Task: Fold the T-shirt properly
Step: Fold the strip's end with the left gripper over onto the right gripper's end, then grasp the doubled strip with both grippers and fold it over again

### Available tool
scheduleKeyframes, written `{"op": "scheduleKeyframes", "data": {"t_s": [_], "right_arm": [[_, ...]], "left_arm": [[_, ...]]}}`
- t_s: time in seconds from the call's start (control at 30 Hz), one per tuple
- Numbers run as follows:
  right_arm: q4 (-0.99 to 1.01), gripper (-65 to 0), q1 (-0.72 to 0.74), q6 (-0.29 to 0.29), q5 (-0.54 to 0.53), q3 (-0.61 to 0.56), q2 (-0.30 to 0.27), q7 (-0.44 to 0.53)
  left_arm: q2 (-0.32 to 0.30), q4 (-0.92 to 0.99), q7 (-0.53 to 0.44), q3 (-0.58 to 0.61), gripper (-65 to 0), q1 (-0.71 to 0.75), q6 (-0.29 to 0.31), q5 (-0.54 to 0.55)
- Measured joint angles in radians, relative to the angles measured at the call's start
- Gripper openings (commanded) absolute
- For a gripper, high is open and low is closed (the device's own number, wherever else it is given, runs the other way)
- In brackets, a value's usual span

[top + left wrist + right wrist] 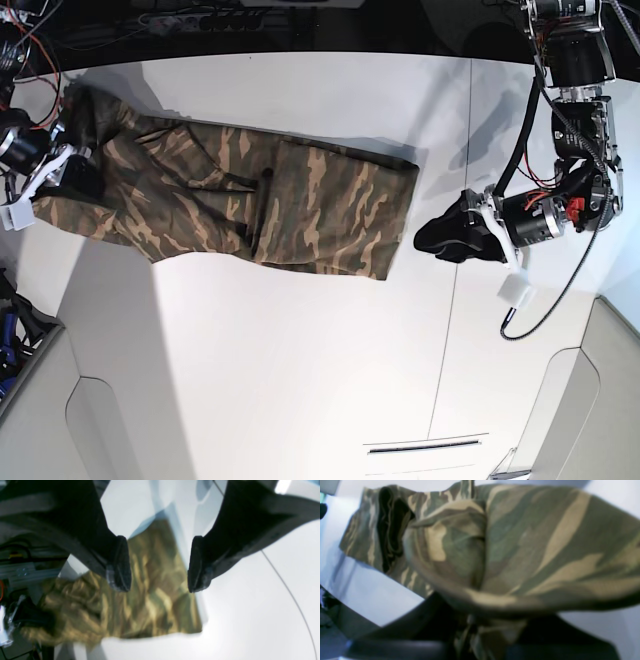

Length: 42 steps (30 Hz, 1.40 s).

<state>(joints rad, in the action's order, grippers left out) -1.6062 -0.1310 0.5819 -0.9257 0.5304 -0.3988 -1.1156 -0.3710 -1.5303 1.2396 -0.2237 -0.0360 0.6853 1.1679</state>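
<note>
One camouflage-print fabric T-shirt point(250, 200) lying on white table point(300, 350); right gripper point(72, 172) pinching its end, left gripper point(440, 238) hovering beside, jaws spread, empty.

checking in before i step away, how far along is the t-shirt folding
Early stage. Done: the T-shirt lies in a long, narrowed strip across the white table, apparently already folded lengthwise. In hand: the right gripper is shut on a bunched end of the fabric, while the left gripper hangs open beside the other end, holding nothing. Left: folding the strip crosswise into a compact stack.
</note>
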Motion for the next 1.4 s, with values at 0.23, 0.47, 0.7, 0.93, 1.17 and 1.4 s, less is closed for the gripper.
{"op": "scheduleKeyframes", "data": {"t_s": [0.23,0.47,0.7,0.93,1.17,1.4], "right_arm": [[-0.008,-65.0,0.171,-0.003,-0.023,0.002,0.011,-0.067],[-0.008,-65.0,0.271,-0.006,0.000,-0.067,0.094,-0.066],[-0.008,-65.0,0.350,-0.006,0.088,-0.239,0.232,-0.058],[-0.008,-65.0,0.396,-0.013,0.295,-0.416,0.364,-0.048],[0.007,-39.9,0.394,-0.021,0.482,-0.641,0.441,-0.003],[0.067,-33.3,0.394,-0.024,0.548,-0.849,0.443,0.045]], "left_arm": [[0.078,0.000,-0.030,-0.002,-26.0,0.117,0.000,-0.009],[0.175,0.000,-0.056,-0.001,-26.0,0.155,0.000,-0.090],[0.194,0.001,-0.110,0.029,-26.0,0.152,0.000,-0.127],[0.202,0.001,-0.115,0.087,-26.0,0.152,0.000,-0.167],[0.202,0.001,-0.119,0.086,-26.0,0.152,0.000,-0.163],[0.188,0.001,-0.109,-0.010,-26.0,0.152,0.000,-0.110]]}}
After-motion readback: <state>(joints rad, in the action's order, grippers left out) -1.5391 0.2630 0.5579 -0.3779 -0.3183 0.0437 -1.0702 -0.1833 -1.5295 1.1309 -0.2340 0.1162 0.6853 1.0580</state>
